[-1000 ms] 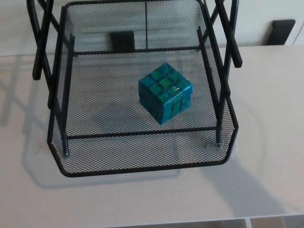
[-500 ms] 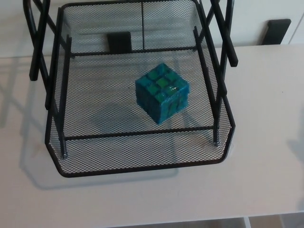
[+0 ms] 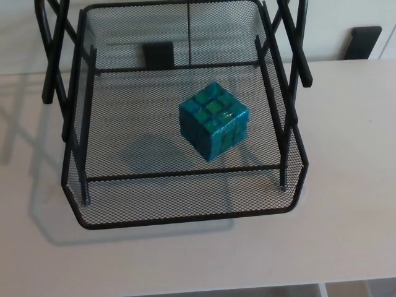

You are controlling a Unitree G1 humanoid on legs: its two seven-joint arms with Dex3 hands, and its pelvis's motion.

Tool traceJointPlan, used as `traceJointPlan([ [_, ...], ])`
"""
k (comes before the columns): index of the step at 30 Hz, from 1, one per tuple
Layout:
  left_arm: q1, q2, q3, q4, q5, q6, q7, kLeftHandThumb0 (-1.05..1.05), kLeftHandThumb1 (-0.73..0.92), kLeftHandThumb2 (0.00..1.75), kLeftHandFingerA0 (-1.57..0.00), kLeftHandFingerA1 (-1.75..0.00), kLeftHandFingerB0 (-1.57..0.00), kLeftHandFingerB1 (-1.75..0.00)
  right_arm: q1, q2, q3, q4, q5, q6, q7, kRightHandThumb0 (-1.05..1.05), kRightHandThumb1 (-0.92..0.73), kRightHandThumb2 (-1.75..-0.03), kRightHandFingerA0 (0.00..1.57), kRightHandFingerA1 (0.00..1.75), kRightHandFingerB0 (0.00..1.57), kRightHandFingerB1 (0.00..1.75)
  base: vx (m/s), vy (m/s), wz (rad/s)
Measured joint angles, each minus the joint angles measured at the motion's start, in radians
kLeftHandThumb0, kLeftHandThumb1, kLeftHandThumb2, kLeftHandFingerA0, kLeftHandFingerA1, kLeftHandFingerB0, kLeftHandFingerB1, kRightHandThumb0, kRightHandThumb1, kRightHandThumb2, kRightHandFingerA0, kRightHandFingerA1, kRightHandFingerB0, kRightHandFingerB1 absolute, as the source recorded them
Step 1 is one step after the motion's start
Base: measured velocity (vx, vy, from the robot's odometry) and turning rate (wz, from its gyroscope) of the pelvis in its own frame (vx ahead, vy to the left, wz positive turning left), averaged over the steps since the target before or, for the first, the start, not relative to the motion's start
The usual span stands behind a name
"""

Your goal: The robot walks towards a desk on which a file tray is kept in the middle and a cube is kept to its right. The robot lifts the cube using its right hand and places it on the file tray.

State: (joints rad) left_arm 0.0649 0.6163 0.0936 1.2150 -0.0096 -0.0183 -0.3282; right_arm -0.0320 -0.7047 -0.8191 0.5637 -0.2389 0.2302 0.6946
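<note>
Now you see one cube (image 3: 213,122) resting on the mesh floor of the one file tray (image 3: 185,219), a little right of its middle, with a corner turned toward you. The raised walls keep it from sliding onto the tabletop (image 3: 346,154). Placement looks done, I judge. Neither hand shows, so you cannot tell how their fingers stand.

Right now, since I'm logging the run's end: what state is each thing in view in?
file tray: standing on the desk, holding the cube.
cube: resting on the tray's mesh floor, right of middle.
robot hands: neither in view.
</note>
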Motion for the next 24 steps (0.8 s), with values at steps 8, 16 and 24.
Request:
traceJointPlan([
  [8,0.003,0.000,0.000,0.001,0.000,0.000,0.000,-0.87,0.74,0.73,-0.45,-0.97,-0.40,-0.83,0.043,0.105,-0.129,0.166,0.047,-0.001,-0.102,-0.45,-0.59,-0.98,0.77,0.89,0.50,0.62,0.00,0.000,0.00],
  [16,0.004,-0.009,-0.001,0.001,0.000,0.000,0.000,-0.87,0.74,0.73,-0.45,-0.97,-0.40,-0.83,0.060,0.176,-0.224,0.292,0.083,-0.001,-0.209,-0.45,-0.59,-0.98,0.77,0.89,0.50,0.62,0.00,0.000,0.00],
  [24,0.004,-0.013,-0.001,0.001,0.000,0.000,0.000,-0.87,0.74,0.73,-0.45,-0.97,-0.40,-0.83,0.059,0.221,-0.307,0.385,0.127,-0.002,-0.325,-0.45,-0.59,-0.98,0.77,0.89,0.50,0.62,0.00,0.000,0.00],
])
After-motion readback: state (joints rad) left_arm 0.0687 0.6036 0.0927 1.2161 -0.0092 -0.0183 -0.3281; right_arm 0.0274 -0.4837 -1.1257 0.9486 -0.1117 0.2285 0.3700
